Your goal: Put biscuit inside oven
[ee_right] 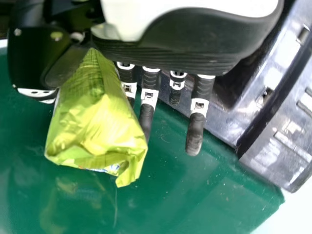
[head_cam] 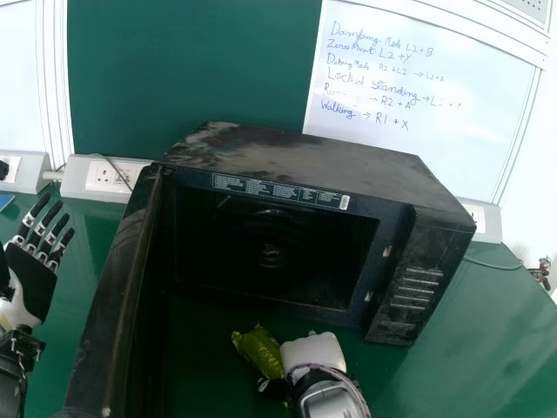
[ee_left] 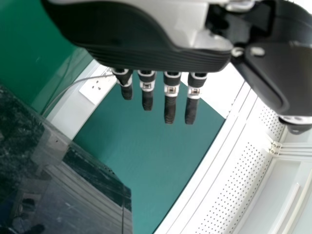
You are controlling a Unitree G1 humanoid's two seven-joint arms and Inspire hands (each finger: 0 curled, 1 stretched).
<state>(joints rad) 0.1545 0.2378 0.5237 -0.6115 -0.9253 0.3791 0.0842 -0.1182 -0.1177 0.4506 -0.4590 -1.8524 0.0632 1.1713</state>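
Right hand [ee_right: 195,41] pinches green biscuit packet [ee_right: 95,122]; left hand [head_cam: 33,283] is spread. Insufficient lift could snag the packet on the sill [head_cam: 270,306] of the microwave oven [head_cam: 296,165].

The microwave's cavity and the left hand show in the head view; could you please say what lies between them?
In the head view, the microwave's open door and a strip of green table lie between the cavity and left hand.

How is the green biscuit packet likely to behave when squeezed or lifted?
Creased all over, the biscuit packet probably crumples a little under pressure. Being glossy, it may slide in the right hand. Its puffed shape suggests low weight for its size.
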